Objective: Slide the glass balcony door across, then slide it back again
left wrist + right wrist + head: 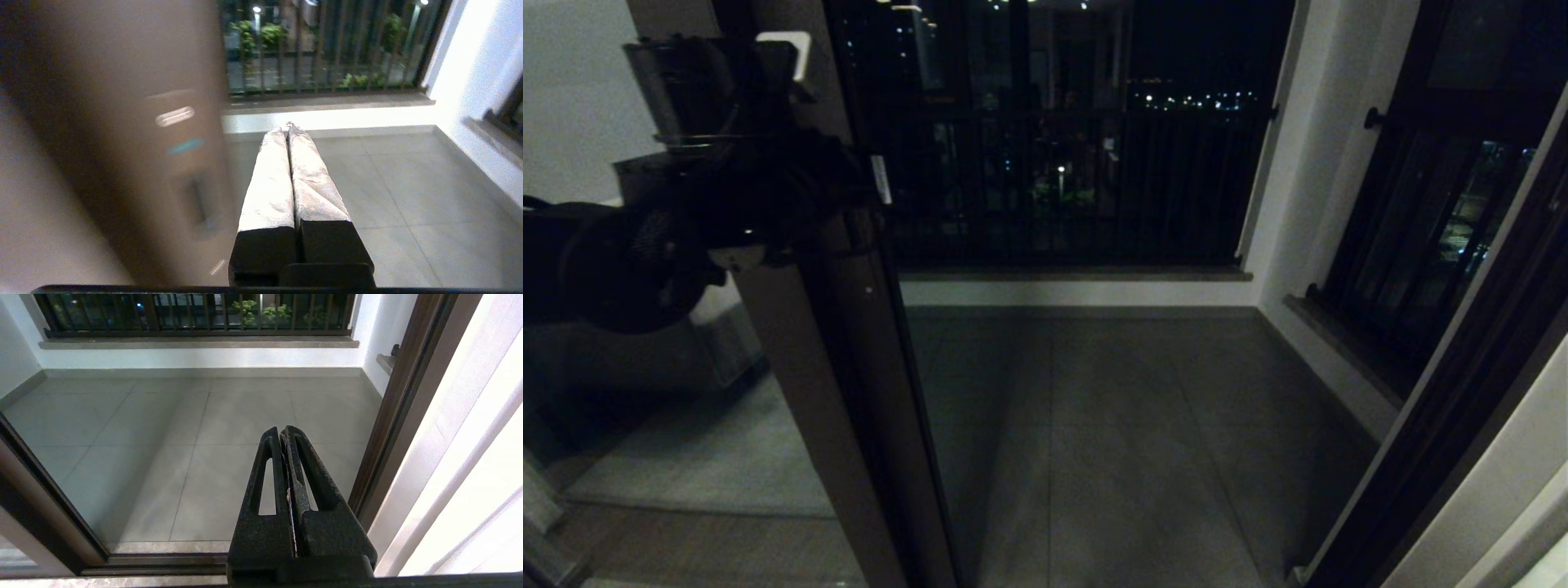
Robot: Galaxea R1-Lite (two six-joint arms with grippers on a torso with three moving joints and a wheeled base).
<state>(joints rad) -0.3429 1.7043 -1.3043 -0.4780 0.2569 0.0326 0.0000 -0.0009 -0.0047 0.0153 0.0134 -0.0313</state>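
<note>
The glass balcony door (837, 367) stands slid to the left, its dark brown stile running from top to floor in the head view. In the left wrist view the stile (122, 143) is blurred, with its narrow handle slot (199, 201) showing. My left gripper (288, 128) is shut with nothing between its taped fingers (269, 183). It sits right beside the stile's free edge, on the doorway side; contact cannot be made out. My left arm (727, 212) covers the stile at chest height. My right gripper (283, 430) is shut and empty, hanging low over the threshold.
The doorway opens onto the tiled balcony floor (1111, 441). A dark railing (1062, 188) closes the far side. A barred side window (1421, 220) is on the right wall. The brown door jamb (392, 416) and the floor track (163, 561) lie near my right gripper.
</note>
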